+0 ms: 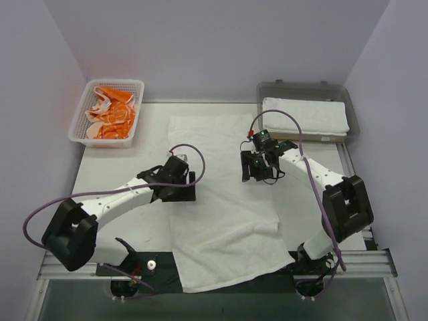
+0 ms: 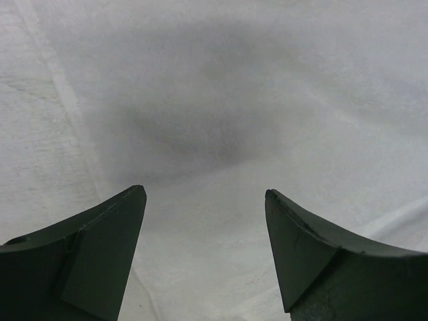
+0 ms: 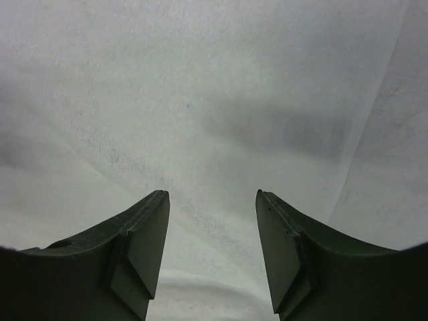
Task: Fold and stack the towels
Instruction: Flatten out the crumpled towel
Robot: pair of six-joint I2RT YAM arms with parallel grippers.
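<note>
The big towel (image 1: 221,200) spread over the middle of the table (image 1: 114,167) is plain white, without pattern. My left gripper (image 2: 204,194) and my right gripper (image 3: 212,194) are dark, nearly black. My arms (image 1: 127,197) are white with black joints, and the cables (image 1: 194,157) are purple. At the far right corner, a grey translucent tray (image 1: 267,90) holds a folded towel (image 1: 304,115), also plain white. At the far left corner, a white mesh basket (image 1: 80,124) holds an orange-and-white towel (image 1: 110,114).

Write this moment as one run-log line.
white towel spread on table; left claw open over it; right claw open, empty; folded towel in tray
</note>
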